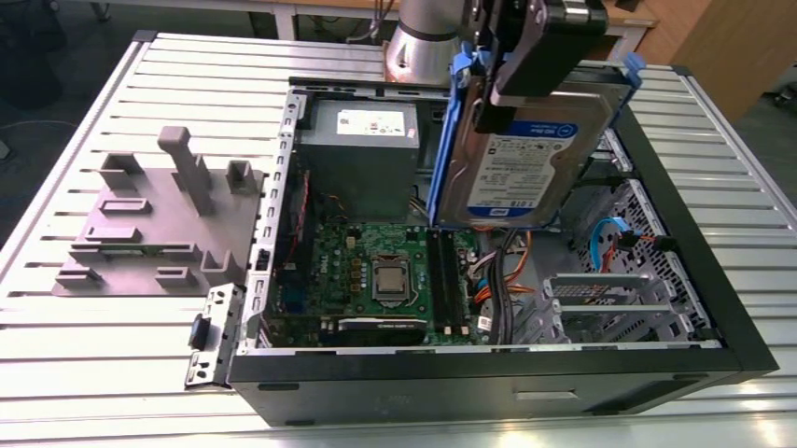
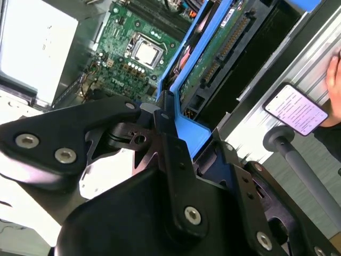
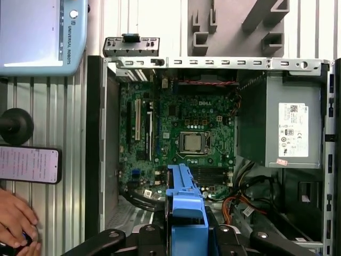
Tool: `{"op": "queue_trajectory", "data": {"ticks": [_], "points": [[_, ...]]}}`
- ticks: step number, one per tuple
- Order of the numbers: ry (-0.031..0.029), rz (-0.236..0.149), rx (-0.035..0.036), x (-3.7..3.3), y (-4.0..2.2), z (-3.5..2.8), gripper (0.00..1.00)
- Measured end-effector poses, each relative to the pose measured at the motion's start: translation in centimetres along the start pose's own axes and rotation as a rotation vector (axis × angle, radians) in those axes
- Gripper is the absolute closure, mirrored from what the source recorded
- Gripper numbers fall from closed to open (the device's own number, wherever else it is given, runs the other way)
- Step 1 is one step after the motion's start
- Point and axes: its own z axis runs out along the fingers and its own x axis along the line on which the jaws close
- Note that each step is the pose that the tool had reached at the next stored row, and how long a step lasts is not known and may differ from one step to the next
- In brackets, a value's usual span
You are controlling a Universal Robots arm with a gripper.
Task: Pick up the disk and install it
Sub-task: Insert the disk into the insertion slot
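At the exterior view's left, a grey moulded fixture (image 1: 156, 219) lies on the slatted table (image 1: 75, 373), well apart from the work. Beside it the open computer case (image 1: 498, 383) is seen, with the power supply (image 1: 361, 140) and motherboard (image 1: 373, 271) exposed. Further right, the disk (image 1: 517, 173) is held on edge above the case interior, label outward. It is clamped near its upper end by the gripper (image 1: 517, 89), whose fingers are closed on it. The pick-up is judged done and the carry to the case is in hand; the disk is not yet seated. At the right stands the metal drive cage (image 1: 610, 299). Installation would call for the disk to be levelled and its blue rails lined up with the cage.
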Motion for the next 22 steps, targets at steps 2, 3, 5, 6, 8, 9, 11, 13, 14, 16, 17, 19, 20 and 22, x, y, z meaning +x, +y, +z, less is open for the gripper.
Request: {"op": "queue_trajectory", "data": {"ticks": [2, 3, 5, 6, 8, 9, 11, 13, 14, 16, 17, 19, 20, 22], "points": [[0.0000, 0.000, 0.0000, 0.00, -0.61, 0.00, 0.64], [0.0000, 0.000, 0.0000, 0.00, -0.92, 0.00, 0.64], [0.0001, 0.000, 0.0000, 0.03, -1.26, 0.01, 0.64], [0.0001, 0.000, -0.0001, 0.18, -1.27, 0.02, 0.64], [0.0001, 0.000, 0.0000, 0.59, -1.27, 0.06, 0.64], [0.0000, 0.000, 0.0000, 0.83, -1.27, 0.08, 0.64], [-0.0001, 0.000, 0.0000, 1.35, -1.27, 0.15, 0.64], [0.0002, 0.000, -0.0001, 1.79, -1.30, 0.20, 0.64], [0.0000, 0.000, -0.0001, 1.98, -1.35, 0.24, 0.64], [-0.0001, 0.000, -0.0001, 2.23, -1.74, 0.29, 0.64], [0.0000, 0.000, 0.0000, 2.29, -2.11, 0.30, 0.64], [0.0000, 0.000, -0.0001, 2.36, -2.78, 0.31, 0.64], [0.0000, 0.000, -0.0001, 2.40, -2.98, 0.31, 0.64], [0.0001, 0.000, -0.0001, 2.58, -3.22, 0.36, 0.64]]}}
